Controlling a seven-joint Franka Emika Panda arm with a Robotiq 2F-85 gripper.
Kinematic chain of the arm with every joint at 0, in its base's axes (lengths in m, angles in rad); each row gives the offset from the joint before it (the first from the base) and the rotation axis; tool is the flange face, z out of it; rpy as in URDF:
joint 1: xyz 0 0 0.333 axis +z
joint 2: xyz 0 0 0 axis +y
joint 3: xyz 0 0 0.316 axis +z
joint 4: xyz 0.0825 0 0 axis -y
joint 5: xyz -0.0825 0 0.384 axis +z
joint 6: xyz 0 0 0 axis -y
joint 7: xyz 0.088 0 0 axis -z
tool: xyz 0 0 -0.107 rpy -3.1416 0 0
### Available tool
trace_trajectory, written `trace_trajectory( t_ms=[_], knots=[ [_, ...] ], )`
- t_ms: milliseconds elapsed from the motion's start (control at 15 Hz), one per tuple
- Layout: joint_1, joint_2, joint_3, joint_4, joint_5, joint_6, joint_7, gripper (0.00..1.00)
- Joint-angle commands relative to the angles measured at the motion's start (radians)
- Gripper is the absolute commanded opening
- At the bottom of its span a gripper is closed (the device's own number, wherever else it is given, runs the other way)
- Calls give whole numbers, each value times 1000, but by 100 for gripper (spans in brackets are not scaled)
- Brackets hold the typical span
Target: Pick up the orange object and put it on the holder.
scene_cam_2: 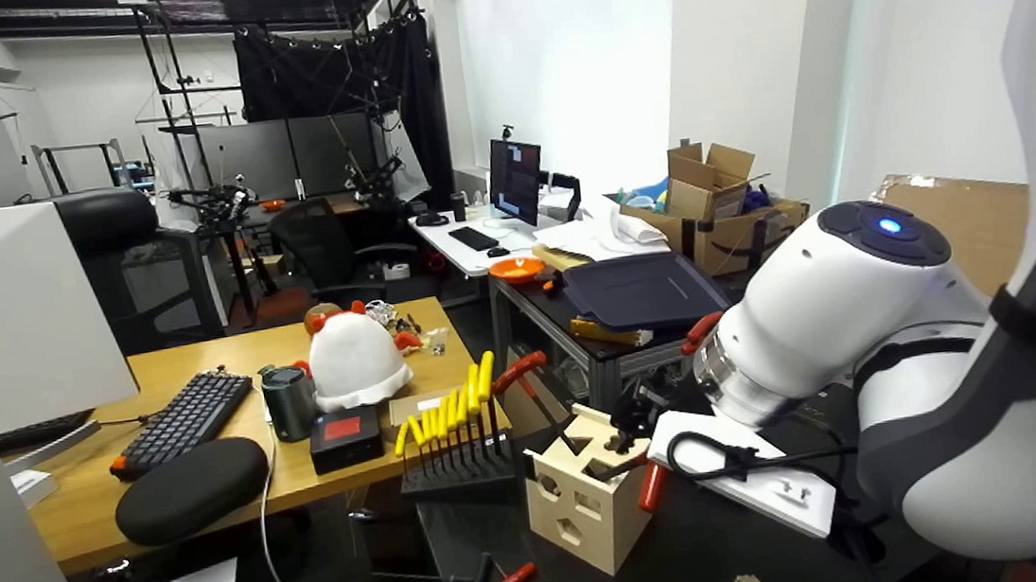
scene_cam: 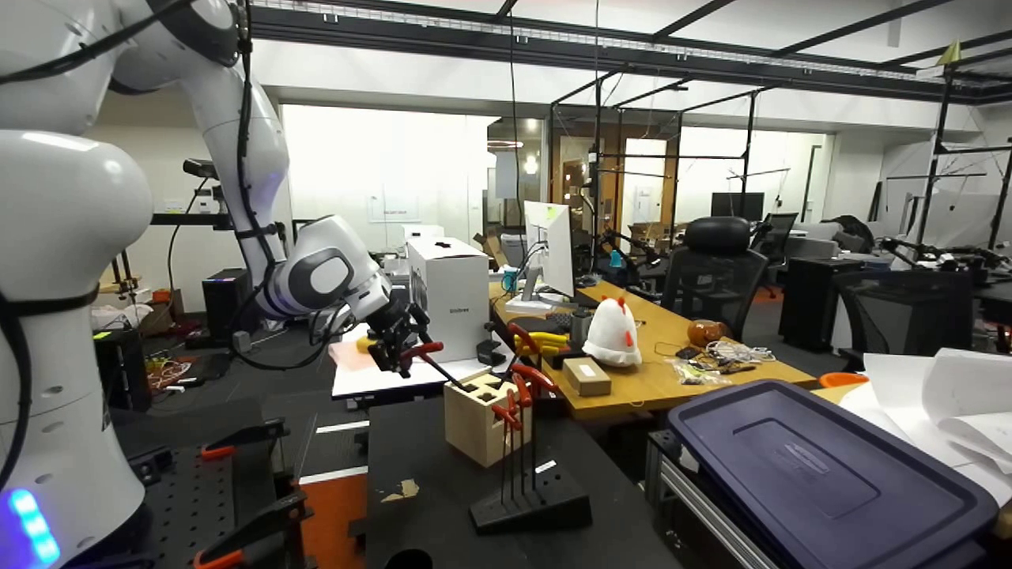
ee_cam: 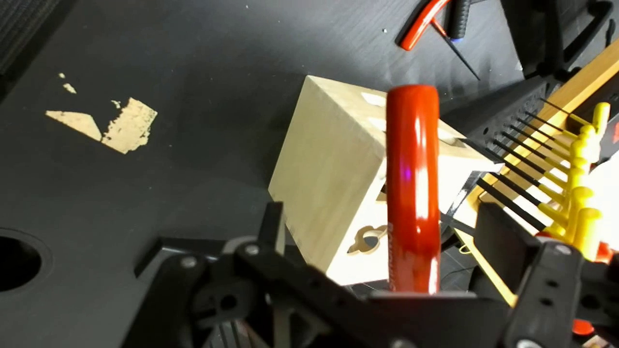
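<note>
Our object, we judge, is the orange-red key [ee_cam: 412,188], slanting up out of an opening in the top of the wooden box [scene_cam: 476,419]. It should be light and stiff, not fragile, though the glossy handle [scene_cam_2: 653,487] may be slippery — we would grip it mid-handle. The hand [ee_cam: 382,215] stands wide, a finger on either side of the handle with gaps between, holding nothing. The hand's body cuts off the handle's near end in the wrist view, and the box hides the shank's tip — nor can we tell how snugly it sits. The box rests on the black bench [ee_cam: 203,188].
</note>
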Motion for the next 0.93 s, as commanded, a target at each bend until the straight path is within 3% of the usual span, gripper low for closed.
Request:
trace_trajectory(
  t_ms=[0, 333, 400, 467, 867],
  knots=[
    [-28, -12, 7, 1, -50, 0, -6, 100],
    [-42, 0, 9, 8, -102, 0, -14, 100],
    [-72, -9, 62, 17, 20, 0, -136, 100],
    [-36, 9, 7, 10, -81, 0, -44, 100],
    [-18, 22, -12, 14, -68, 0, -84, 100]
  ],
)
